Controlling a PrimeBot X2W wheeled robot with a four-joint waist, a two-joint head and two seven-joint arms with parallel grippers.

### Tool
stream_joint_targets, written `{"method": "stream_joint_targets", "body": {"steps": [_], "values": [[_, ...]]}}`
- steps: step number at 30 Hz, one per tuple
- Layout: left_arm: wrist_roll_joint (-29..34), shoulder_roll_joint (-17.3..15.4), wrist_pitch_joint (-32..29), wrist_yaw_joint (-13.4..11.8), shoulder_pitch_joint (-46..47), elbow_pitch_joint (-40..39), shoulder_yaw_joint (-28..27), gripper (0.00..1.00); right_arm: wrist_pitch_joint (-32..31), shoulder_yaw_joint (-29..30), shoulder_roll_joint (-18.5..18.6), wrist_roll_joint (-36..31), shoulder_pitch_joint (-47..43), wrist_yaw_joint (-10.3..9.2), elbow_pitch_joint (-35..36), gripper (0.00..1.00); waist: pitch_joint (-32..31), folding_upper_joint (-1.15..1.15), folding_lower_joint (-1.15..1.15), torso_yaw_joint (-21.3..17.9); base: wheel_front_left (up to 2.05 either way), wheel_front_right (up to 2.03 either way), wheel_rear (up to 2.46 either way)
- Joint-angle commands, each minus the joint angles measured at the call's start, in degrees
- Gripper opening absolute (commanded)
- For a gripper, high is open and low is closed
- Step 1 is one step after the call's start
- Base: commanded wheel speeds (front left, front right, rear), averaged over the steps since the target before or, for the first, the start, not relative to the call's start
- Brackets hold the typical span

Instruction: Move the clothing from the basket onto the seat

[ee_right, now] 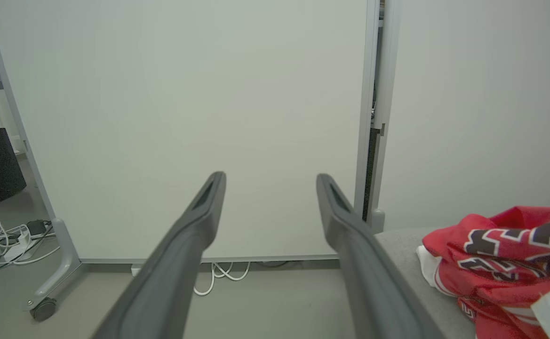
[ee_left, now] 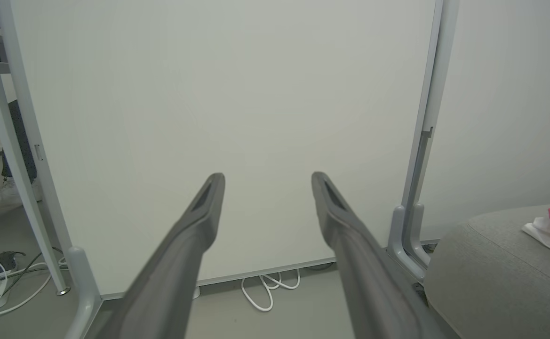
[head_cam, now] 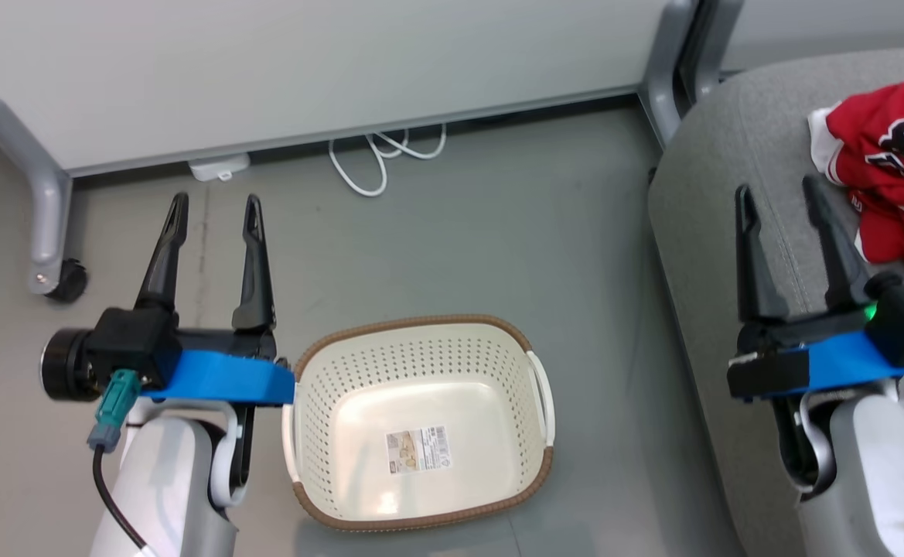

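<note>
Left gripper: I saw it (head_cam: pixel 216 201) at the lower left of the head view. Its two dark fingers were spread wide with nothing between them, pointing up the frame over bare floor (head_cam: pixel 498 224).
Right gripper: it (head_cam: pixel 778 187) sat at the lower right of the head view, equally wide and holding nothing, over the left part of the seat (head_cam: pixel 718 162). Its right-hand finger stood just beside the clothing (head_cam: pixel 881 151); I could not tell whether they touched.
Basket: the basket (head_cam: pixel 421 320) stood upright on the floor at the lower middle of the head view, just right of the left gripper's blue mount. Its cream bottom and the barcode sticker (head_cam: pixel 418 449) on it lay in plain sight.
Clothing: a crumpled red heap with black-and-white lettering and white trim lay on the seat at the upper right of the head view, cut off by the frame's right edge.
Seat: the grey cushion filled the right side of the head view, with a strip of floor between it and the basket.
Backdrop: a pale wall panel (head_cam: pixel 305 62) ran across the top, a white cable (head_cam: pixel 378 164) looped at its foot, and a caster (head_cam: pixel 69 281) sat at mid left.
Wrist views: each showed its own fingers well apart against the panel, with the red heap at the lower right.
</note>
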State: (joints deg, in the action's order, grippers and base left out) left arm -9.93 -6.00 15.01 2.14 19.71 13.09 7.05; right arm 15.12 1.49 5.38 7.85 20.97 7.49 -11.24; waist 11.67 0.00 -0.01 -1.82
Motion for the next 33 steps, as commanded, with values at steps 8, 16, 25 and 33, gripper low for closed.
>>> {"method": "stream_joint_targets", "body": {"steps": [8, 16, 25, 33], "values": [[1.4, 2.0, 0.2, 2.0, -5.3, 0.9, -3.4, 1.0, 0.0, 0.8, -0.6, 0.5, -6.1, 0.01, -2.0, 1.0, -3.1, 0.0, 0.01, 1.9, 0.0, 0.0, 0.0], [2.0, 2.9, 0.2, 3.2, -8.9, 2.4, -5.2, 1.0, 0.0, 1.4, -1.5, 0.8, -10.0, 0.01, -3.2, 1.0, -4.6, 0.0, 0.01, 2.0, 0.0, 0.0, 0.0], [2.0, 3.1, 0.2, 3.9, -11.0, 3.5, -5.9, 1.0, 0.0, 1.7, -2.4, 1.9, -13.3, 0.01, -4.4, 1.0, -6.0, 0.0, 0.01, 2.8, 0.0, 0.0, 0.0], [1.2, 3.1, 0.2, 3.4, -11.7, 3.8, -5.3, 1.0, 0.0, 1.7, -2.5, 2.6, -14.5, 0.01, -4.9, 1.0, -6.8, 0.0, 0.01, 3.3, 0.0, 0.0, 0.0]]}}
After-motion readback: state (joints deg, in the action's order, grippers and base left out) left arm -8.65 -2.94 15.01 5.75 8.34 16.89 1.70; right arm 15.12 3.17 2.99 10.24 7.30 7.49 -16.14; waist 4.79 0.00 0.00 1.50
